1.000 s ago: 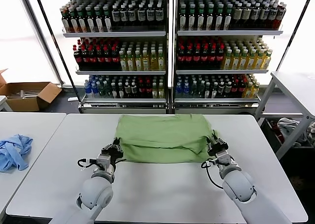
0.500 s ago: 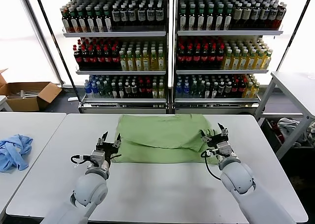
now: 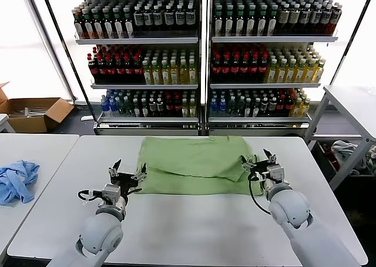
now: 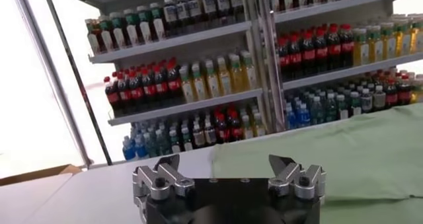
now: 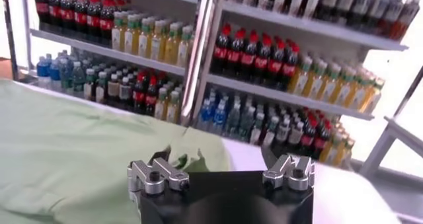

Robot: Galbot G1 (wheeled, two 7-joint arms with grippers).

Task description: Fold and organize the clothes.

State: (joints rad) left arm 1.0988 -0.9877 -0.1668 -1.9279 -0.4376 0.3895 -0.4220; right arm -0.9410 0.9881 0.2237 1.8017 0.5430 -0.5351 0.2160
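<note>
The light green polo shirt (image 3: 195, 165) lies folded into a soft, roughly rectangular pad on the white table (image 3: 188, 220), toward the far edge at about 12 o'clock from the robot. Its cloth is matte and limp, with an upper layer overlapping the lower one and a slightly rumpled corner at the right end (buttons and chest print are not visible in this fold).

The left gripper (image 3: 127, 174) hovers just off the shirt's left edge, at about 10 o'clock, fingers spread wide and holding nothing. The right gripper (image 3: 265, 162) sits at the shirt's right edge, at about 2 o'clock, also spread and released; whether its tips touch the cloth cannot be told. Dark cables loop from both wrists.

Surroundings: behind the table stand two open-fronted shelving units (image 3: 202, 56) packed with rows of bottles (image 3: 141, 70), dark, red-capped, yellow and blue. On a neighbouring table at 9 o'clock a crumpled light blue garment (image 3: 16, 181) lies well apart from the shirt. An open cardboard box (image 3: 32, 113) sits on the floor beyond it. Another white table (image 3: 352, 105) stands at 3 o'clock. Nothing lies between either gripper and the shirt.
</note>
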